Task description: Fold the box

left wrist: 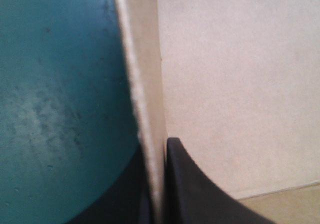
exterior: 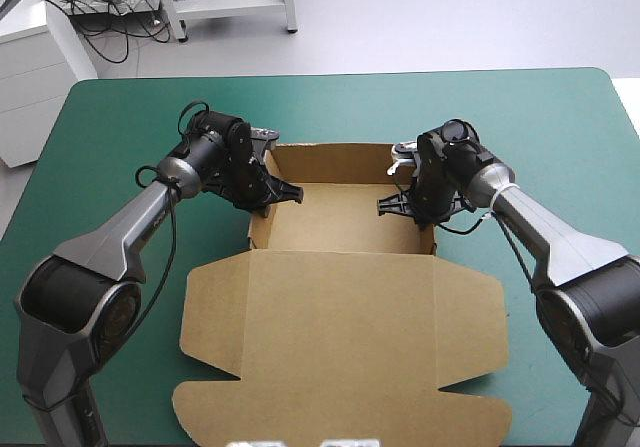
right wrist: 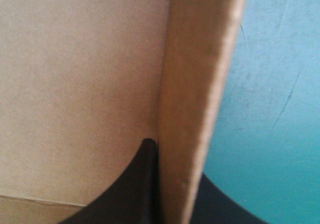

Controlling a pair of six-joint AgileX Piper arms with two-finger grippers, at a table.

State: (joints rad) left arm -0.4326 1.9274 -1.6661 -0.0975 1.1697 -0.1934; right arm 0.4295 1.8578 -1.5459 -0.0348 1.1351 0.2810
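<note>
Brown box [exterior: 340,317] mid-tabletop, lid flat: left gripper [exterior: 275,195] and right gripper [exterior: 395,205] each pinch a side wall, seemingly seating it; release next.

box [exterior: 340,307] on table [exterior: 110,117], left hand [exterior: 290,193] at left wall, right hand [exterior: 386,205] opposite

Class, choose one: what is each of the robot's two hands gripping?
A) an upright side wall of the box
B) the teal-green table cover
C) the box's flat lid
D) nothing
A: the left hand and the right hand are each shut on an upright side wall of the brown cardboard box.
</note>
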